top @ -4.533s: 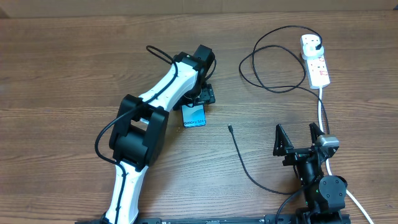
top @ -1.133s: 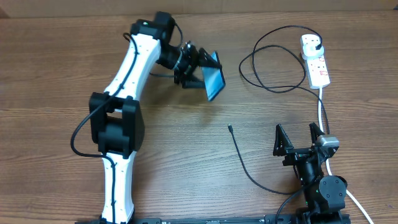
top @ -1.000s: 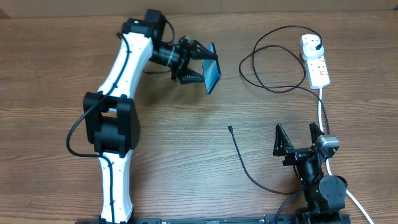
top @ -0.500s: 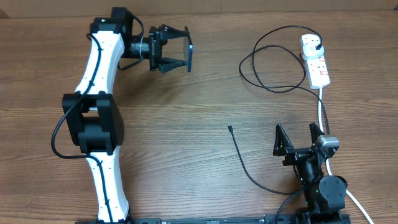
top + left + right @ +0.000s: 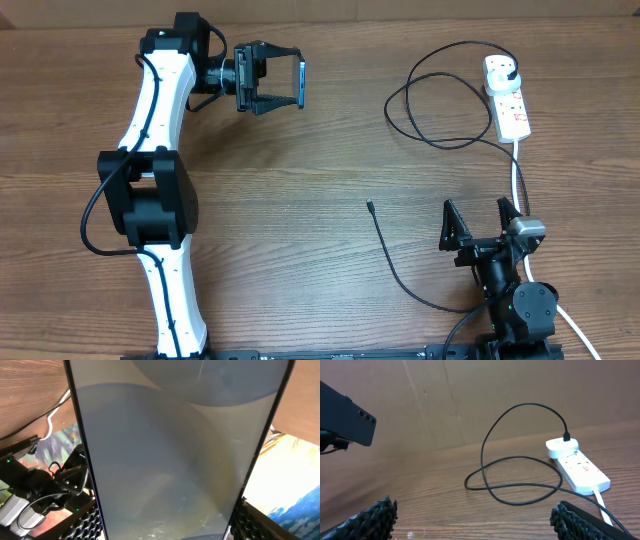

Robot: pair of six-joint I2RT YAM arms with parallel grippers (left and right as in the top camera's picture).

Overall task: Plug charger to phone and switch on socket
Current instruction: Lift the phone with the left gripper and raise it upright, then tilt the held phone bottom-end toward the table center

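Black-edged phone (image 5: 301, 86) is clamped aloft in the left gripper (image 5: 294, 78) at eleven o'clock; right gripper (image 5: 475, 212) sits at five o'clock, fingers apart, charger (image 5: 385, 247) near.

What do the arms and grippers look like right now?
Left arm: white links, bulky black joints, black cable looped alongside. Right arm: black, with a silver block. Left gripper and right gripper: black, tapering fingers with ribbed pads.
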